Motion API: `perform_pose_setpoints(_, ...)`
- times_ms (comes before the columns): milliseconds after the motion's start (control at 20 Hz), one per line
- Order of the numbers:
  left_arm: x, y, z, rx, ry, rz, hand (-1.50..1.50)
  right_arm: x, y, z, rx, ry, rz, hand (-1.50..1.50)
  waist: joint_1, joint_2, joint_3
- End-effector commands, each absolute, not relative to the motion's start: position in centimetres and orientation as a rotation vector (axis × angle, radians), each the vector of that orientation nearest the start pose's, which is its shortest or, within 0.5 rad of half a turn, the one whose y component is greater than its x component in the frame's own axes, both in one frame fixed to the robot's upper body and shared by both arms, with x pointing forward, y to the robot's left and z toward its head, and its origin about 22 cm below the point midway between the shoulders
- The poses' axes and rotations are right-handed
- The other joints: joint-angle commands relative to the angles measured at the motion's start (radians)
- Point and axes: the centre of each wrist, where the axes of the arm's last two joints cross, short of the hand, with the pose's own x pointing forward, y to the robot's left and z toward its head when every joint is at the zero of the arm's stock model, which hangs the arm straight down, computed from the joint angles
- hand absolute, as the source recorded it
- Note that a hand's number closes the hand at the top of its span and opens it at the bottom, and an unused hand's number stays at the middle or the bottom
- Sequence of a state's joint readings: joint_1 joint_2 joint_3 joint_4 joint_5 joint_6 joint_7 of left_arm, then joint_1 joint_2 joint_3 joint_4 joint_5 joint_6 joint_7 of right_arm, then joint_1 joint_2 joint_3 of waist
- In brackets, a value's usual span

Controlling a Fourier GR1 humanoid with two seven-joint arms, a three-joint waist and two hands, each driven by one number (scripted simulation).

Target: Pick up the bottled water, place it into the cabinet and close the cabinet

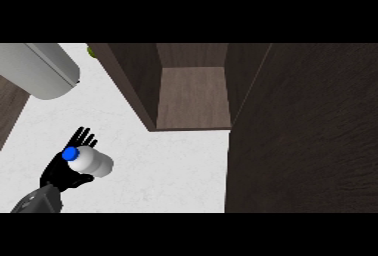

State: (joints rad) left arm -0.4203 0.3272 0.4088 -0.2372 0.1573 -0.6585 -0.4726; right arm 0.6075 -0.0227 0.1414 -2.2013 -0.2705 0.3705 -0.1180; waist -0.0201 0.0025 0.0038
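One left hand (pixel 65 172) at the lower left is open beside one bottled water (pixel 92 161), white with a blue cap, no readable label, standing on the pale surface (pixel 170 170). One open cabinet (pixel 193 97) stands beyond, door (pixel 306 135) swung right. One grey appliance (pixel 40 70) sits upper left.

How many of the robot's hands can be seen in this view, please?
1: the left hand, at the lower left over the white counter, next to the bottled water. The right hand is not in view.
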Motion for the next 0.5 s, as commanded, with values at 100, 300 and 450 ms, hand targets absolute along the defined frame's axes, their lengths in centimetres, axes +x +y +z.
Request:
perform_pose_setpoints(100,24.6,34.8,-14.5,-0.536,-1.264,0.275,-1.50,10.5,-24.5,4.7,0.409,-1.814,0.006,-1.50,-0.010,0.007,-0.007)
perform_pose_setpoints(300,23.0,34.4,-15.6,-0.604,-1.254,0.302,-1.50,10.1,-24.8,6.4,0.417,-1.792,0.000,-1.50,-0.001,0.004,-0.007)
perform_pose_setpoints(450,24.0,33.2,-15.4,-0.615,-1.242,0.276,-1.50,10.3,-23.8,6.3,0.409,-1.793,-0.017,-1.50,0.005,0.000,-0.005)
